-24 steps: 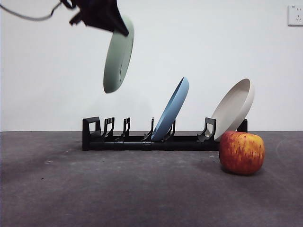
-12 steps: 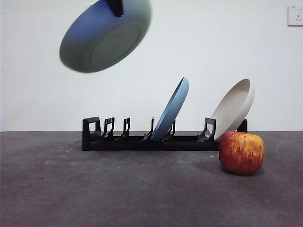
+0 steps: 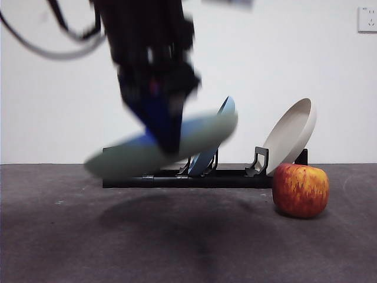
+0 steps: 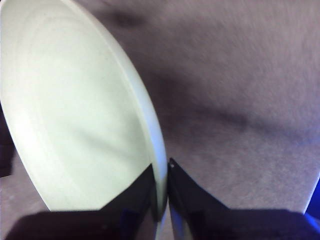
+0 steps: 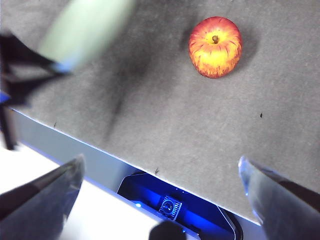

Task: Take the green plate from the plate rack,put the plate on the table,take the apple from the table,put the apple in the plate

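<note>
My left gripper [image 3: 168, 138] is shut on the rim of the green plate [image 3: 159, 145] and holds it nearly flat, slightly tilted, a little above the table [image 3: 88, 247] in front of the plate rack [image 3: 235, 175]. The image is motion-blurred. In the left wrist view the two jaws [image 4: 161, 192] pinch the plate's edge [image 4: 75, 100]. The red apple [image 3: 300, 190] sits on the table in front of the rack's right end; it also shows in the right wrist view [image 5: 215, 46]. My right gripper [image 5: 162, 185] is open and empty, high above the table's near edge.
A blue plate [image 3: 219, 127] and a beige-white plate [image 3: 290, 134] lean in the rack behind. The left arm [image 3: 147, 65] hangs large and dark over the middle left. A wall socket [image 3: 367, 19] is at the top right.
The left gripper has swung the green plate down from high above the rack to just above the table, turning it from tilted to nearly flat. The apple and other plates have not moved.
</note>
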